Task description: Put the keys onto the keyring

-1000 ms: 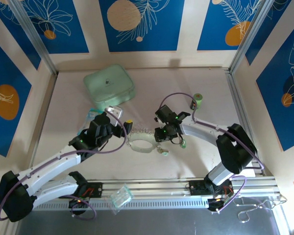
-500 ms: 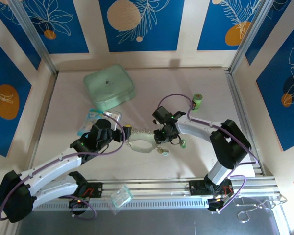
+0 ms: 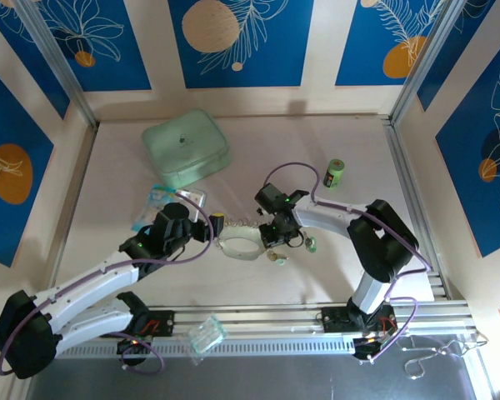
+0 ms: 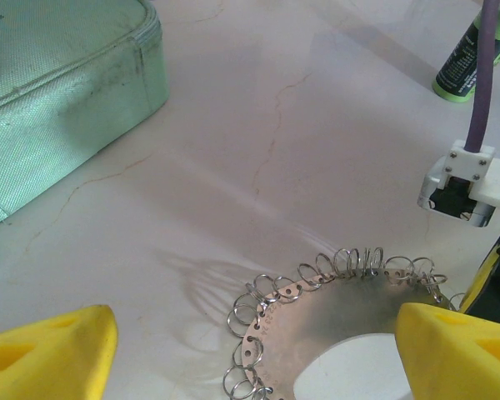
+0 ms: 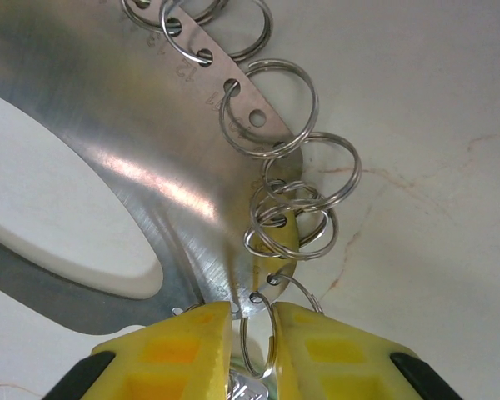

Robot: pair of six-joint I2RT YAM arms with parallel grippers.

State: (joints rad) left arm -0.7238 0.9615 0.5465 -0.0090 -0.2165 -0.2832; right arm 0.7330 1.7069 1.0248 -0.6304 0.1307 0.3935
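Plainly, one keyring [image 3: 233, 236] lies flat on the table [image 3: 317, 133] between the two arms. It is a metal disc [image 4: 342, 308] with a pale opening, and its rim carries small split rings [image 5: 267, 108] too overlapped for us to count.

We see the left gripper [image 4: 254, 325] over its left edge, its two yellow fingers [image 4: 50, 346] spread wide and holding nothing. The right gripper [image 5: 252, 321] crowds the right rim, its fingers drawn narrow with one small ring standing in the gap; whether they pinch it we cannot tell.

Just right of the keyring lie a brass-headed key, a pale-green one [image 3: 276, 257] and a green-headed one [image 3: 312, 244], at least three in all, close beside the right arm.

Farther back are one mint-green box [image 3: 186, 148] and one green can [image 3: 336, 173], well apart. One printed packet [image 3: 154, 200] lies by the left arm.
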